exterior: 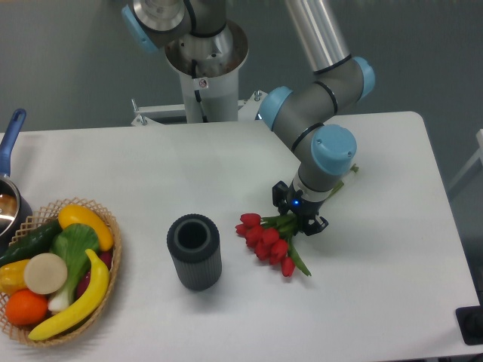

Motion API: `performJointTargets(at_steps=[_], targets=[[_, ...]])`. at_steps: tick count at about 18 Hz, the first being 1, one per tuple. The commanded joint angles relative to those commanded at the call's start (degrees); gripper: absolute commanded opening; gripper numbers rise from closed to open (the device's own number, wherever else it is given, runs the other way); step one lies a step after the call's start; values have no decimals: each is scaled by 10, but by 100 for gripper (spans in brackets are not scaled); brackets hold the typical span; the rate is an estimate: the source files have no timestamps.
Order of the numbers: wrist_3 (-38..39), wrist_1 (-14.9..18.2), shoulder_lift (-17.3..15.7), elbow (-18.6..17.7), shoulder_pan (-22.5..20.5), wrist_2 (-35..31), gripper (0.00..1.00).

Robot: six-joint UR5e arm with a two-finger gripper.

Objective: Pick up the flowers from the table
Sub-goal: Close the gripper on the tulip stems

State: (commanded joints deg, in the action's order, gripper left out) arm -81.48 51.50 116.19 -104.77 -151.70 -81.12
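White table (pixel 392 249); gripper (pixel 299 215) looks clamped on flowers (pixel 268 240) near the leaves, blooms trailing to 8 o'clock, stems toward 2.

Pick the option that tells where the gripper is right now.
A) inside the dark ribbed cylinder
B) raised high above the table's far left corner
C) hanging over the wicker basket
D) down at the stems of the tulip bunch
D: the gripper sits low over the green stems of the flowers, its fingers on either side of them, right of the dark cylinder and far from the wicker basket.
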Motion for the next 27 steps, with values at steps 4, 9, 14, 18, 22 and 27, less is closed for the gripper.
performJointTargets(at_steps=[4,9,14,18,22,27], targets=[[4,-1,1,2,0,0,47],[4,-1,2,4,0,0,47],[5,-1,0,3,0,0,44],[4,-1,-5,7,-1,2,43],[2,0,-25,8,-1,4,42],[1,2,-49,8,-6,25,42]])
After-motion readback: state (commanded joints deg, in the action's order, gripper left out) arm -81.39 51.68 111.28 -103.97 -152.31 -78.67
